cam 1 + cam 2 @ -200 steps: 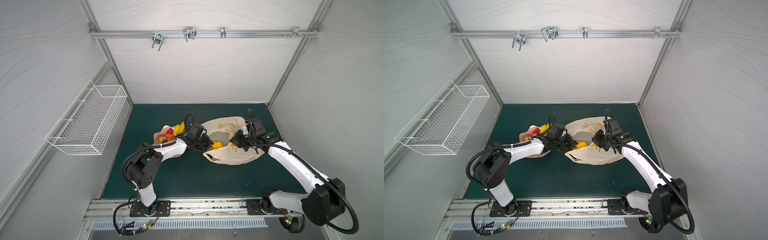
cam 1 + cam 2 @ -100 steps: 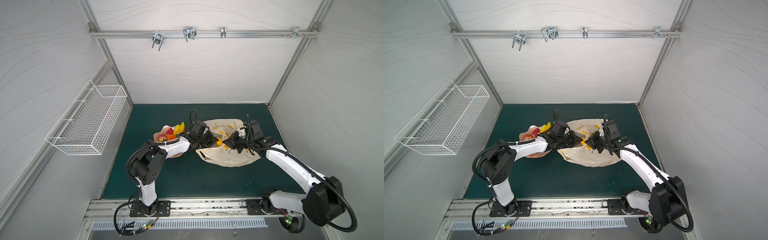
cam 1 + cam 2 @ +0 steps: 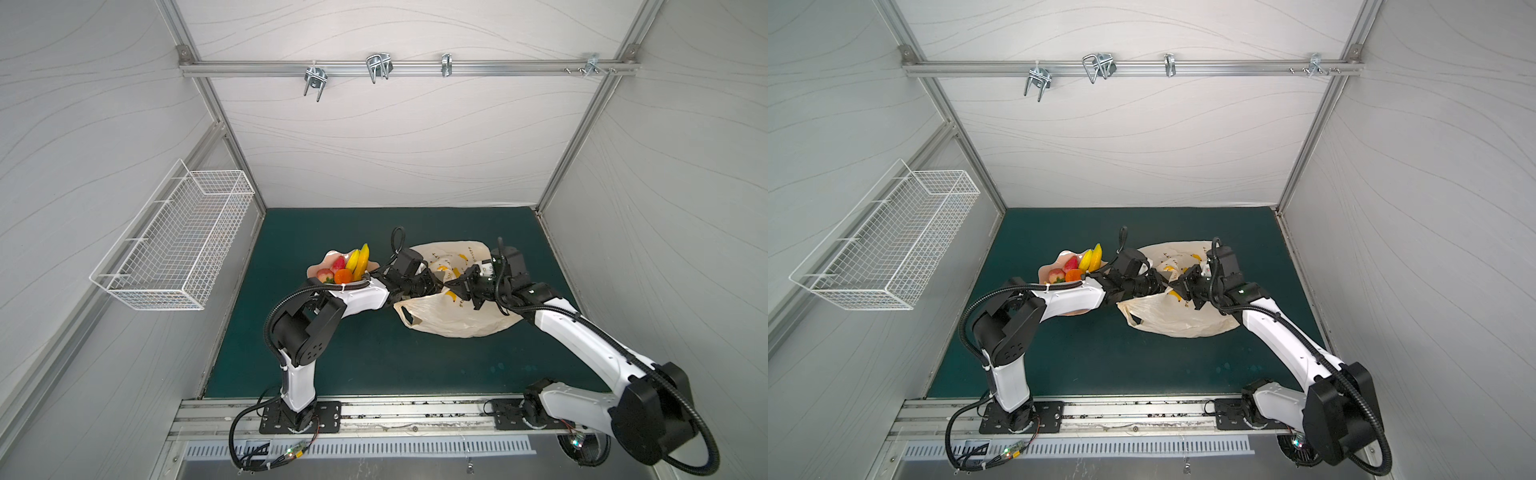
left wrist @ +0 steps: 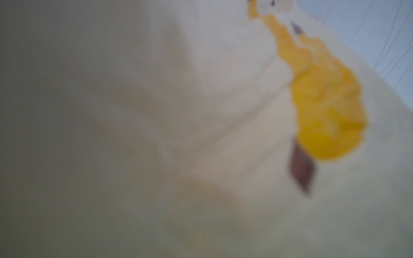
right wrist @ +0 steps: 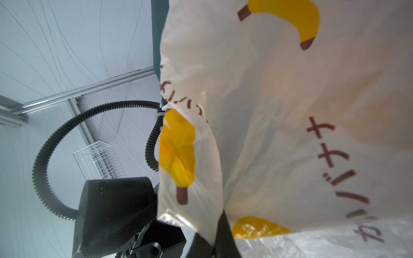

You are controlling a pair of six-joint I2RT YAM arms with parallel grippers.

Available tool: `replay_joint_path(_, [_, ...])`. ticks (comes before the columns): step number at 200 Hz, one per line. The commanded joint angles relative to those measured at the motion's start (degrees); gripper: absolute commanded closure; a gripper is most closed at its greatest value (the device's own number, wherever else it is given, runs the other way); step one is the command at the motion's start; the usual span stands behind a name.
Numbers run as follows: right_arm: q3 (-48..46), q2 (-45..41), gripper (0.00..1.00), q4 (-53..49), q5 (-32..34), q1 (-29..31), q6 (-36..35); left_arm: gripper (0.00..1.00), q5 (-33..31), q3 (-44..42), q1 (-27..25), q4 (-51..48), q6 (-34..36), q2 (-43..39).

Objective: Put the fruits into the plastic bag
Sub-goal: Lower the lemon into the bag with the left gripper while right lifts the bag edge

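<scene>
The plastic bag (image 3: 457,320) (image 3: 1179,322) lies crumpled on the green mat right of centre. My right gripper (image 3: 457,286) (image 3: 1179,286) is shut on the bag's upper edge and holds it up; in the right wrist view the film (image 5: 279,111) is pinched between the fingers (image 5: 223,234). My left gripper (image 3: 432,284) (image 3: 1160,284) reaches into the bag's mouth from the left, its jaws hidden by plastic. The left wrist view shows mostly blurred bag film (image 4: 201,67). Yellow bananas (image 3: 359,259), a strawberry (image 3: 338,262), an apple (image 3: 325,274) and an orange (image 3: 344,275) sit in the pink dish (image 3: 330,253).
A white wire basket (image 3: 174,249) hangs on the left wall. The left forearm (image 3: 357,297) passes over the dish's near side. One handle loop (image 3: 409,318) of the bag lies flat towards the front. The cell walls stand close on three sides.
The left gripper has pushed deeper into the bag, and the orange-yellow fruit it carried no longer shows. The right gripper has drawn the bag's edge leftwards towards it.
</scene>
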Motion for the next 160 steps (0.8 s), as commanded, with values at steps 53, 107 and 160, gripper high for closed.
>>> replay_joint_path(53, [-0.03,-3.31,1.0,-1.01,0.22,-1.1,1.87,0.29,-2.88,2.89,0.44,-15.13,7.35,-6.5])
replay_joint_path(107, [0.54,-3.46,1.0,-4.14,0.8,-1.54,0.24,0.28,-6.98,8.25,0.98,-31.52,15.0,-11.21])
replay_joint_path(160, [0.49,-3.52,1.0,-4.98,1.63,-1.81,-0.48,0.29,-11.78,12.82,1.35,-46.73,23.49,-15.35])
